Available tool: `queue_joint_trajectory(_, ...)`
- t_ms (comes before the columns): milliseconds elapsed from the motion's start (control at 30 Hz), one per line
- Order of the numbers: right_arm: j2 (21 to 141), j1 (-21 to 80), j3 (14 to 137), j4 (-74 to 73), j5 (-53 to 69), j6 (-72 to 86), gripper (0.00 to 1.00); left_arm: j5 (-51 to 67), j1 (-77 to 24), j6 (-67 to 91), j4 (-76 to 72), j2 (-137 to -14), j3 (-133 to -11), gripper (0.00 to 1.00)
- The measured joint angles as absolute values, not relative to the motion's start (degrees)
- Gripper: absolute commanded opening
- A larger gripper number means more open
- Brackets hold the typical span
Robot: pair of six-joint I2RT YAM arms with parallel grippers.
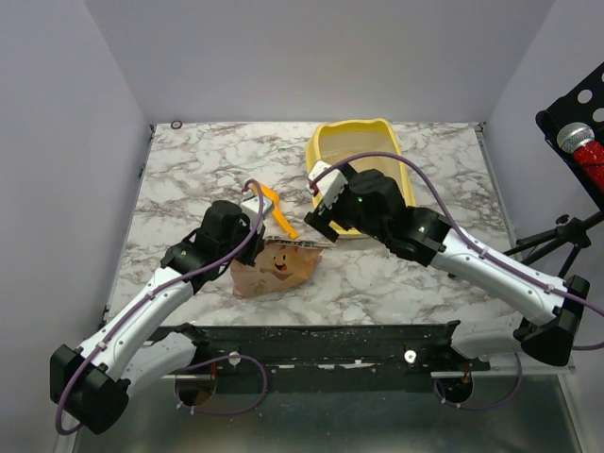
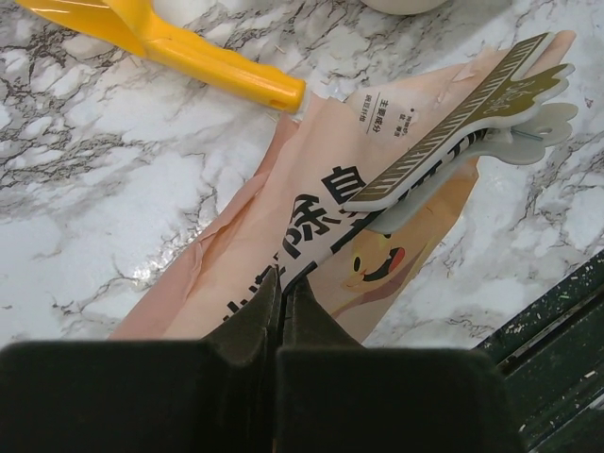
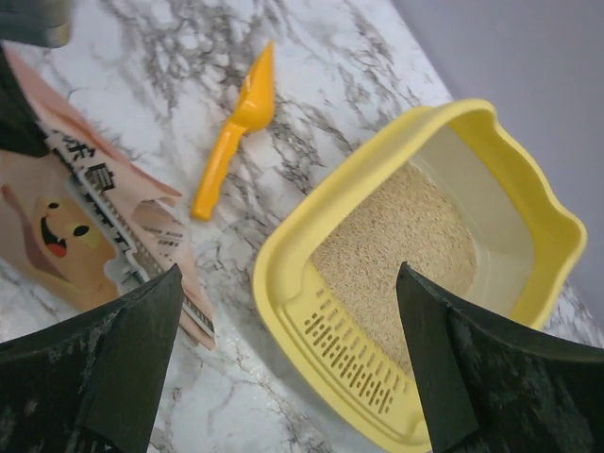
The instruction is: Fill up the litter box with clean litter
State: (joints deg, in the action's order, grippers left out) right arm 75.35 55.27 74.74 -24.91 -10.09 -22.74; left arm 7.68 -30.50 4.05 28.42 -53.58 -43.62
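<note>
My left gripper (image 2: 280,294) is pinched shut on the pinkish bag (image 2: 283,208), lower centre. My right gripper (image 3: 289,269) gapes apart over the yellow litter box (image 3: 349,351), which holds some clean litter (image 3: 396,241). That thin pinch could slip or tear the bag.

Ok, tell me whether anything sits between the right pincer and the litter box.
Nothing visible does. The open right pincer hangs just over the litter box at its slotted rim, with only air between. The orange scoop and the pink bag lie off to the side, clear of that path.
</note>
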Motion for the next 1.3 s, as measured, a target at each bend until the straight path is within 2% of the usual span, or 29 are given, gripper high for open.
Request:
queue_joint_trajectory(167, 72.8, 52.9, 73.7, -23.4, -18.4, -14.3, 1.00, 5.8, -30.8, 4.3, 29.8, -54.4, -46.0, 0.00)
queue_joint_trajectory(333, 71.0, 51.0, 72.5, -23.9, -19.9, -6.1, 1.00, 1.8, -30.3, 5.0, 33.9, -56.7, -51.9, 0.00)
queue_joint_trajectory(567, 69.3, 51.0, 69.6, -24.1, -18.6, 1.3, 1.00, -6.2, -27.1, 5.7, 42.8, -63.8, -70.0, 0.00)
queue_joint_trajectory(800, 68.8, 51.0, 67.1, -23.9, -19.0, 5.4, 1.00, -11.3, -21.2, 6.2, 42.1, -66.8, -82.1, 0.00)
queue_joint_trajectory(1000, 70.1, 51.0, 67.1, -23.6, -20.6, 9.0, 1.00, -12.9, -16.8, 7.9, 39.3, -69.0, -80.4, 0.00)
queue_joint_trajectory(1300, 72.7, 51.0, 67.1, -23.5, -20.9, 11.0, 1.00, -15.6, -15.6, 13.2, 35.9, -69.4, -65.4, 0.02)
